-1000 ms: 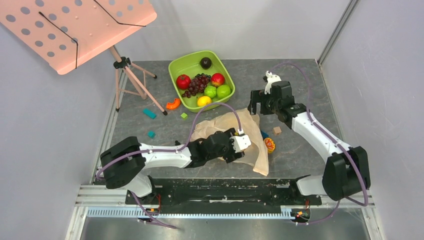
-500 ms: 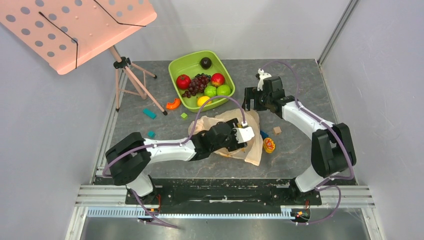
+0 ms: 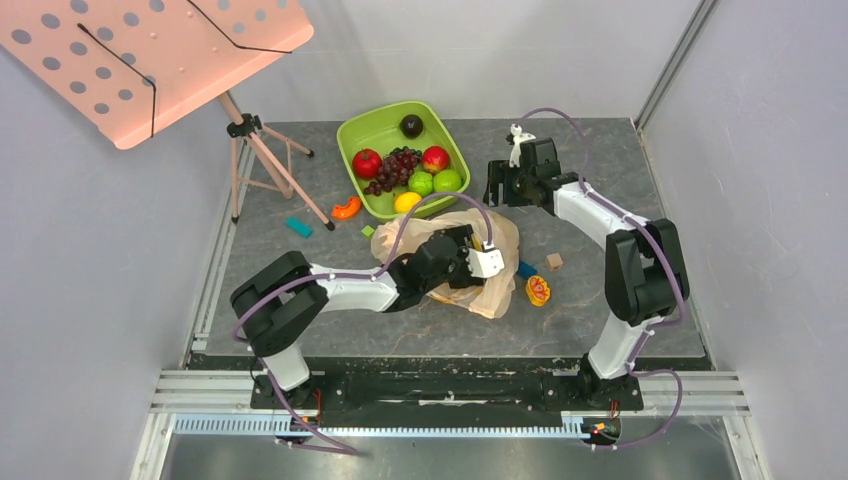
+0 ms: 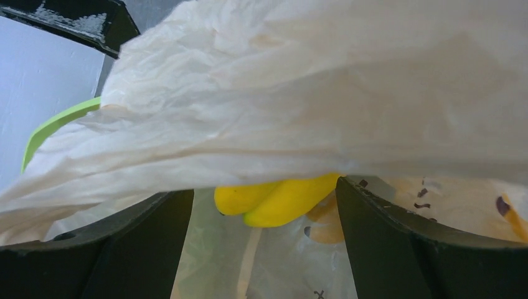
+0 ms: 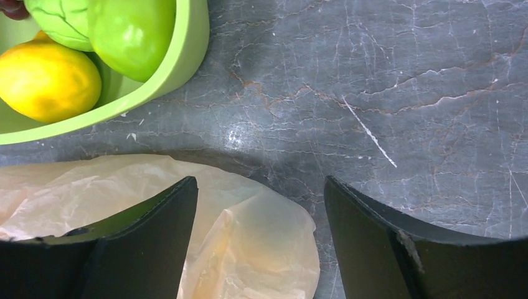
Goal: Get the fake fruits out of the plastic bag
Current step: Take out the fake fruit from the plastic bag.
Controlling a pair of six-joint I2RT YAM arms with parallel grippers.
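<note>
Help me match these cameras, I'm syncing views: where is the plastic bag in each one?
Top external: plastic bag at centre, just below the green tub.
Left wrist: plastic bag fills the upper frame; green tub rim at left edge.
Right wrist: plastic bag lower left; green tub top left.
Shared landmark: the green tub.

I work in a robotics lab cell, by the look of it. Plain white panels box in a grey marbled table. My left arm and right arm (purple cables looped along both) are bolted by an aluminium rail at its near edge. A pink perforated stand on a tripod stands at the back left.
</note>
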